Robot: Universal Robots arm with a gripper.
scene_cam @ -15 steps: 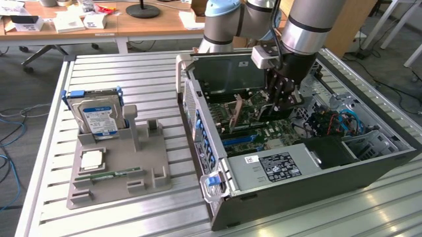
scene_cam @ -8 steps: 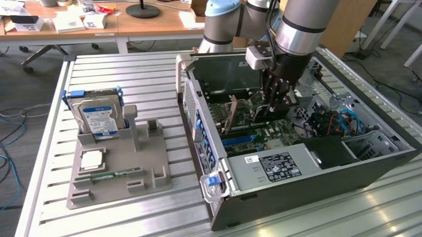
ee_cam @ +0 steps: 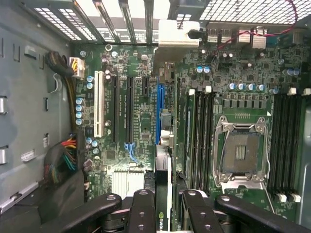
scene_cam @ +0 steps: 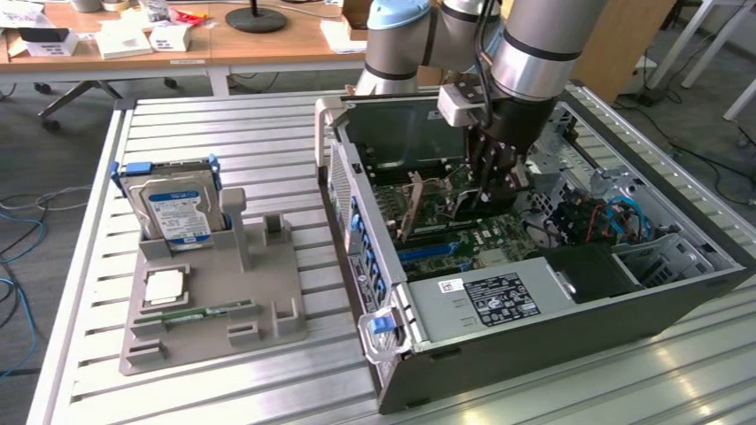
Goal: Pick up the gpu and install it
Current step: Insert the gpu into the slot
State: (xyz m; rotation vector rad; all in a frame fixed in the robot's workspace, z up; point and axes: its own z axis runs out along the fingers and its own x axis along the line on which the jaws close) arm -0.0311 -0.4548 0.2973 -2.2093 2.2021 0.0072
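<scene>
My gripper (scene_cam: 494, 188) reaches down into the open computer case (scene_cam: 567, 328) and is shut on the gpu (scene_cam: 440, 202), which it holds on edge just above the motherboard (scene_cam: 473, 235). In the wrist view the gpu (ee_cam: 163, 191) shows as a thin dark card between the black fingers (ee_cam: 142, 213). It runs away from my gripper (ee_cam: 165, 219) to its silver end bracket (ee_cam: 178, 34) at the case's rear slots. The card lies along a blue expansion slot (ee_cam: 159, 109). I cannot tell whether it is seated in that slot.
A grey parts holder (scene_cam: 212, 301) on the slatted table carries a hard drive (scene_cam: 177, 208), a square chip (scene_cam: 163, 285) and a green memory stick (scene_cam: 195, 312). The case also holds a power supply (scene_cam: 497, 297), cable bundles (ee_cam: 63, 160), an empty processor socket (ee_cam: 240, 153) and memory slots (ee_cam: 199, 131).
</scene>
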